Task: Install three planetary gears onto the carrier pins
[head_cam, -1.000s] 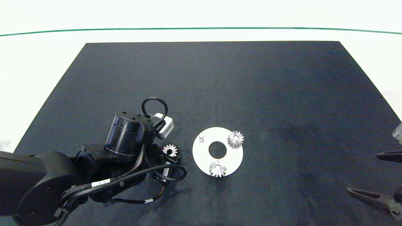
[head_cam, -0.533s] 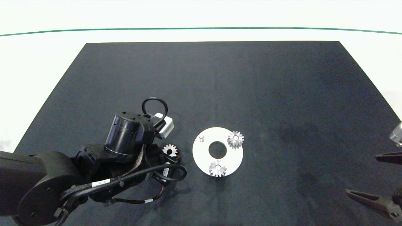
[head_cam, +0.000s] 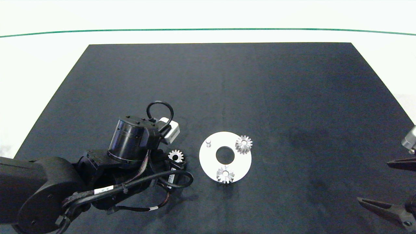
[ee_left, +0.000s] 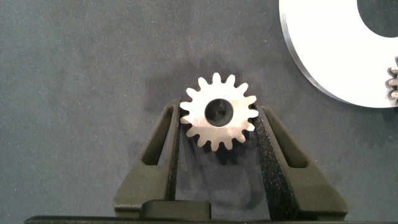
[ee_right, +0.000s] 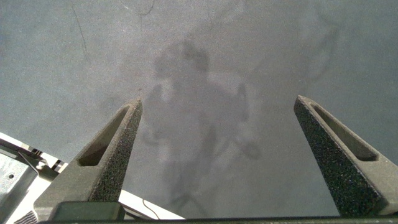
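Observation:
The white carrier disc (head_cam: pixel 208 160) lies on the black mat with one bare carrier pin (head_cam: pixel 208 142) at its far left. Two planetary gears sit on the disc, one at the far right (head_cam: pixel 243 144) and one at the near edge (head_cam: pixel 225 174). A third planetary gear (head_cam: pixel 175 156) is just left of the disc, flat side up. My left gripper (ee_left: pixel 219 116) is shut on this gear (ee_left: pixel 218 118), its fingers pressing the teeth on both sides. The disc's rim (ee_left: pixel 329 50) lies close beside it. My right gripper (head_cam: pixel 373 179) hangs open at the mat's right edge, holding nothing (ee_right: pixel 217 102).
A black mat (head_cam: pixel 221 91) covers the white table, which has a green line (head_cam: pixel 208 29) near its far edge. The left arm's dark body (head_cam: pixel 130 143) and its cables (head_cam: pixel 169 178) stand just left of the disc.
Hardly anything differs. The left gripper stays around the gear at the same spot, and the right gripper has hardly moved.

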